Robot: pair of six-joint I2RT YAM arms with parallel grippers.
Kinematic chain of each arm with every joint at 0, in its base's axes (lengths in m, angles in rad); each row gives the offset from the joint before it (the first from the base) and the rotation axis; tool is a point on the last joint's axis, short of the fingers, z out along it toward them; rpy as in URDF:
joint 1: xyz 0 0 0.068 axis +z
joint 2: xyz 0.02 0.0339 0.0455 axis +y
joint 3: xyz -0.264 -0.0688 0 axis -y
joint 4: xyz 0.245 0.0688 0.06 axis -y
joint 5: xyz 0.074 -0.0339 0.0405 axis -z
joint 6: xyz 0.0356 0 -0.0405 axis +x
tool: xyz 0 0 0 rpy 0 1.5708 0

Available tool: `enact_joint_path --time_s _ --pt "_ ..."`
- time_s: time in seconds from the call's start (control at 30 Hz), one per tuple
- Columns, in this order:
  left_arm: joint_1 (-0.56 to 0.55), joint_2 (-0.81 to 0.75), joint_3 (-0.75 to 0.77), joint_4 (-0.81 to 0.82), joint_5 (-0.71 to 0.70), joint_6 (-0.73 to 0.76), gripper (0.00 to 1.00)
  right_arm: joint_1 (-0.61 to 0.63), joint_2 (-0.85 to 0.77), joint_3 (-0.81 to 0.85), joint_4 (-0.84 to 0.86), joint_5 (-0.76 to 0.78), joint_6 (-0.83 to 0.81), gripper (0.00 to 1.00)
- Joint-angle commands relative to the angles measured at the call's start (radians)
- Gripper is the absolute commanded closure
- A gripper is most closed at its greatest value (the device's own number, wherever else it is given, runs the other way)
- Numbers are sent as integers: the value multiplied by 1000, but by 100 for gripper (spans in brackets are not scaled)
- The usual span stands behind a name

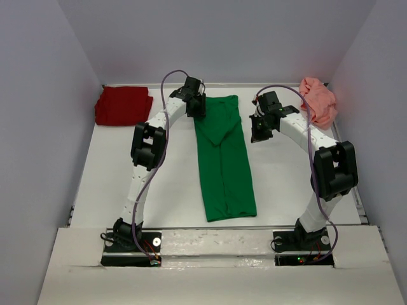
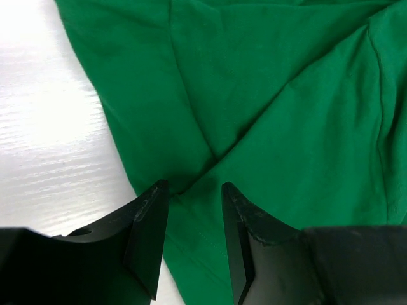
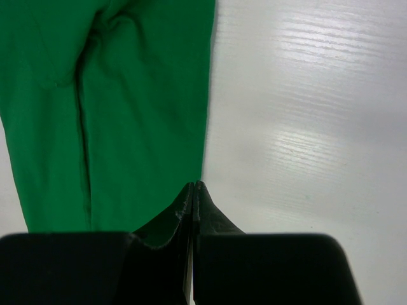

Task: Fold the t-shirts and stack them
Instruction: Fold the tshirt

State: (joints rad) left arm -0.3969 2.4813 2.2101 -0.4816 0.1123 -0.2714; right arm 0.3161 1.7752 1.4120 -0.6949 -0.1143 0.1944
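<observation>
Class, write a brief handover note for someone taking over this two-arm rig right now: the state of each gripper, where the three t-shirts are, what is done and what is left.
Left gripper: open, over the left edge of the green t-shirt, near its far end.
Right gripper: shut, tips at the green t-shirt's right edge; no cloth seen between them.
Green t-shirt: folded lengthwise into a long strip, mid-table.
Dark red t-shirt: folded, far left corner.
Salmon pink t-shirt: crumpled, far right corner.
Done: red folded; green's sides folded in.
Left: fold green crosswise, fold pink, stack all three.
</observation>
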Motion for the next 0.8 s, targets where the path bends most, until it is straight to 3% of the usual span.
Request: enact_joint_path --time_s 0.0,0.37,0.43,0.57,0.63,0.77 --pt "4 2 23 31 61 1 52 9 0 15 21 -2 -12 100" --pt "4 -1 -1 41 69 1 59 9 16 19 26 -12 -9 100" --pt "4 1 -1 40 66 1 66 9 17 18 28 -8 -9 100" --pt "3 2 8 34 63 1 94 9 13 16 28 -8 -7 100" --pt "3 2 11 32 63 0 99 9 12 16 26 -8 -7 100" --pt "3 -7 17 24 44 3 100 9 15 12 28 -10 -6 100"
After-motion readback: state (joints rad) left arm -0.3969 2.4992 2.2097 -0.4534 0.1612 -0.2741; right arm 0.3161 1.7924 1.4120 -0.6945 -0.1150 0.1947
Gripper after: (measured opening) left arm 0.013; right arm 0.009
